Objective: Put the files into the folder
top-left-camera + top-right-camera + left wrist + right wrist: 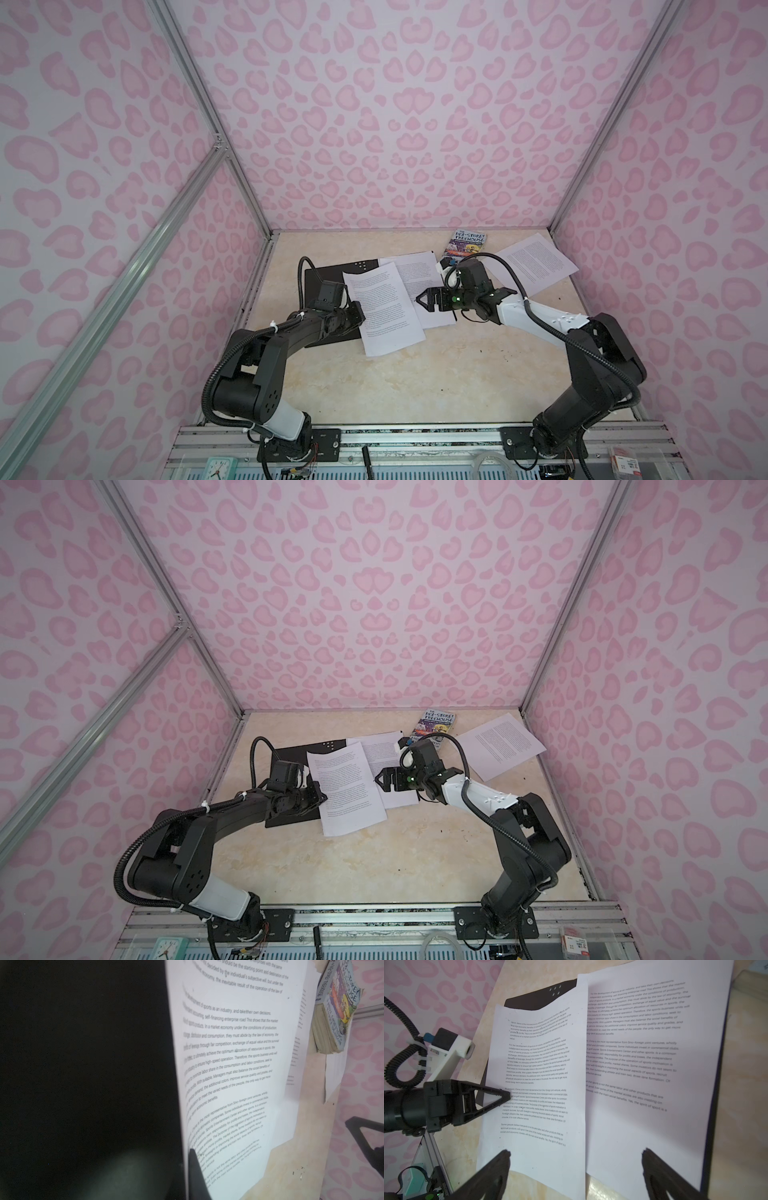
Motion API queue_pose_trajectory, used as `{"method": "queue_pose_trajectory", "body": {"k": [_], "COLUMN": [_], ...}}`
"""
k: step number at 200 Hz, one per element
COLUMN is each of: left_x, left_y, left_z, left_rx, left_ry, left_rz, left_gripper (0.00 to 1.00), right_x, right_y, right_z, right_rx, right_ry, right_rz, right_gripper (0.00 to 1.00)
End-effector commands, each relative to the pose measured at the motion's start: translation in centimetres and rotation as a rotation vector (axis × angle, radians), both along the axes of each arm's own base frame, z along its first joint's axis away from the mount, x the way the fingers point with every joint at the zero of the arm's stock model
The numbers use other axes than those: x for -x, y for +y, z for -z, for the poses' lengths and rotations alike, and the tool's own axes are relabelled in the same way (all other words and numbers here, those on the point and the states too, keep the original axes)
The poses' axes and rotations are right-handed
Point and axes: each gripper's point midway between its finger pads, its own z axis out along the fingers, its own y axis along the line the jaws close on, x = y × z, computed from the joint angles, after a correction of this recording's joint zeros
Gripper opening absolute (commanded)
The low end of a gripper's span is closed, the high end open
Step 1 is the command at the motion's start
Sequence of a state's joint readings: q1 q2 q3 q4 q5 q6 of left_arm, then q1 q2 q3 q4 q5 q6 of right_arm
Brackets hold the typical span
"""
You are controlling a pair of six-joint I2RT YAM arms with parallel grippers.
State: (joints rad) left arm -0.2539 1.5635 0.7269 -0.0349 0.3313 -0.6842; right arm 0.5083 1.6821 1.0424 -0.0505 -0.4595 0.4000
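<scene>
Right wrist: left end effector [507, 1096] pinches files [542, 1076] at edge, over folder [542, 996].

Treehouse paperback [468, 245] lies apparently flat on marbled table [415, 382].

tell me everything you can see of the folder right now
The folder lies open and flat at the far left of the table, matte black inside facing up, with small white dots at its far corner. The front sheet covers part of the black panel; a second sheet lies on its right side, where a thin dark-blue edge shows. The left tool, shut on the front sheet's edge, is above the panel. No clip or label shows.
</scene>
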Motion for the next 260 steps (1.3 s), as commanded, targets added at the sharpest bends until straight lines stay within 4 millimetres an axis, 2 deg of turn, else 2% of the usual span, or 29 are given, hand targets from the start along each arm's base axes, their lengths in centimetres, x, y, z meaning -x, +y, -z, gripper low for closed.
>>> {"method": "queue_pose_trajectory", "body": {"k": [1,31,63,87,118,150,223,260], "left_x": [0.0,0.1,0.0,0.1,0.1,0.0,0.1,0.1], "left_y": [0.4,0.8,0.9,0.9,0.7,0.5,-0.3,-0.5], "left_z": [0.7,1.6,2.1,1.9,2.0,2.1,2.1,1.8], "left_rx": [-0.033,-0.062,-0.078,-0.074,-0.067,-0.052,-0.004,0.011], "left_ry": [0.019,0.053,0.072,0.069,0.075,0.08,0.089,0.083], "left_rz": [-0.003,-0.007,-0.006,-0.004,-0.001,0.002,0.012,0.015], "left_gripper": [0.04,0.04,0.04,0.04,0.04,0.03,0.03,0.04], "right_x": [0.2,-1.0,-1.4,-1.1,-0.2,0.5,1.2,1.5], "right_y": [1.5,3.8,5.0,5.9,7.2,7.5,8.5,8.8], "right_z": [1.7,3.1,4.7,5.4,6.2,7.4,7.0,6.9], "right_rx": [0.048,0.072,0.076,0.07,0.049,0.059,-0.007,-0.01], "right_ry": [0.062,0.088,0.122,0.146,0.188,0.223,0.242,0.249], "right_rz": [-0.045,-0.062,-0.069,-0.094,-0.132,-0.137,-0.115,-0.122], "right_gripper": [0.98,0.98,0.98,0.92,0.79,0.72,0.49,0.44]}}
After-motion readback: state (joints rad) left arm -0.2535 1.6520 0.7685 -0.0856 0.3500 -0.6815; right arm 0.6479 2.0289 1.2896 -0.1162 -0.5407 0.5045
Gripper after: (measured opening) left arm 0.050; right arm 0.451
